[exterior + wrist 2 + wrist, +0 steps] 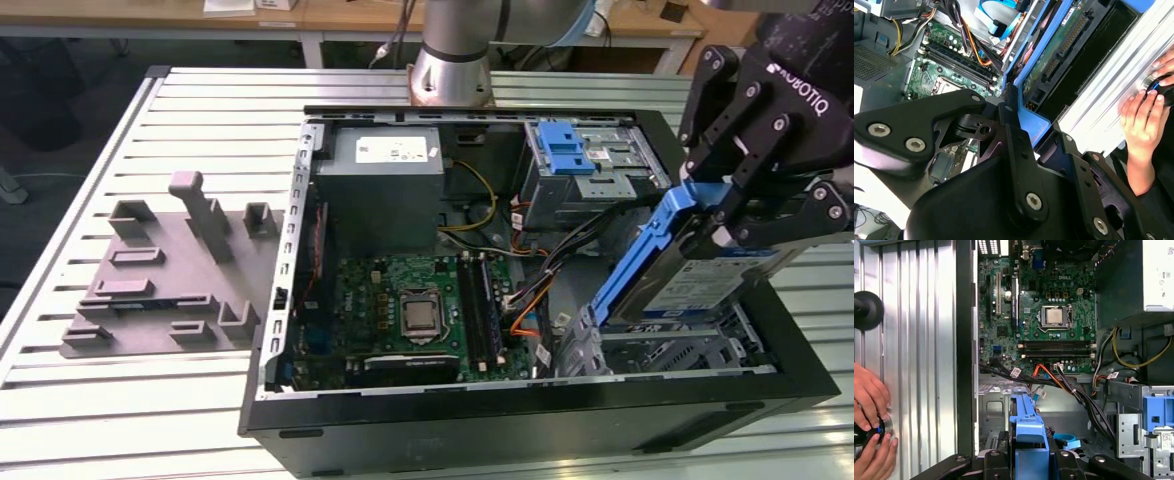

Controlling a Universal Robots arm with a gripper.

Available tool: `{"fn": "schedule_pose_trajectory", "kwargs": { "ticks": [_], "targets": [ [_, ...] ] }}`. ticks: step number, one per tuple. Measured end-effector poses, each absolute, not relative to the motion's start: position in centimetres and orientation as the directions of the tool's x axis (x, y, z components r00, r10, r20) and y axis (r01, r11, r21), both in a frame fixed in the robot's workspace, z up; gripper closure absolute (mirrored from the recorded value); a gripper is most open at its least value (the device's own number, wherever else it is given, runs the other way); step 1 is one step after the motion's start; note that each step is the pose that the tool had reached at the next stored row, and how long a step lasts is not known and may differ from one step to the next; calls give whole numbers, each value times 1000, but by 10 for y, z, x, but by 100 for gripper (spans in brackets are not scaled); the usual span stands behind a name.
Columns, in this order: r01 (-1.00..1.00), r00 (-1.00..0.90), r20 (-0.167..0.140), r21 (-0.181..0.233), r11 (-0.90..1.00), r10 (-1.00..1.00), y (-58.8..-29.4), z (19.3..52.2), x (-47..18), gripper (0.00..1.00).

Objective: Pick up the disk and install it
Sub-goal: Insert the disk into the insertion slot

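My gripper [731, 212] is shut on the disk [697, 282], a silver drive with a white-and-blue label in a blue plastic frame. The disk hangs tilted, one end down, over the silver drive bay [667, 352] at the exterior view's right end of the open black computer case [534, 402]. In the second wrist view the disk [1054, 55] shows its green circuit side, with the gripper [1034, 131] clamped on its blue frame. In the first wrist view the blue frame of the disk [1026, 426] stands up from the gripper [1029, 461], with the bay [999, 410] beyond it.
Inside the case lie a green motherboard [414, 310], a grey power-supply box [380, 180], a blue latch on a metal cage [581, 150] and loose cables [534, 300]. A grey foam tray [160, 270] lies on the slatted table. A person's hands [869, 410] rest beside the case.
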State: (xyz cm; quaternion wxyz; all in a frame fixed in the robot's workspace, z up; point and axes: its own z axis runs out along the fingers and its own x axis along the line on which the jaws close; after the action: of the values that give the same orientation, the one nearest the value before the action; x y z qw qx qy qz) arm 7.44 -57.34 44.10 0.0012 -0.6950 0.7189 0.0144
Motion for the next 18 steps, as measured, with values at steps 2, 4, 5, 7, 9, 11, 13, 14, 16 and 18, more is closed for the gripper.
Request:
{"fn": "schedule_pose_trajectory", "kwargs": {
  "ticks": [2, 4, 5, 7, 9, 11, 13, 14, 16, 18],
  "targets": [
    [-999, -34, -22, 19, 33, -999, -573, 440, 74, 64],
    [-999, -34, -22, 19, 33, -999, -573, 440, 74, 64],
    [-999, -34, -22, 19, 33, -999, -573, 439, 74, 64],
    [-999, -34, -22, 19, 34, -999, -573, 438, 74, 64],
    [-999, -34, -22, 19, 34, -999, -573, 437, 74, 64],
    [-999, -34, -22, 19, 34, -999, -573, 436, 74, 64],
    [-999, -34, -22, 19, 34, -999, -573, 435, 74, 64],
    [-999, -34, -22, 19, 34, -999, -573, 434, 74, 64],
    [-999, -34, -22, 19, 34, -999, -573, 432, 74, 64],
    [-999, -34, -22, 19, 34, -999, -573, 431, 74, 64]
  ]
}}
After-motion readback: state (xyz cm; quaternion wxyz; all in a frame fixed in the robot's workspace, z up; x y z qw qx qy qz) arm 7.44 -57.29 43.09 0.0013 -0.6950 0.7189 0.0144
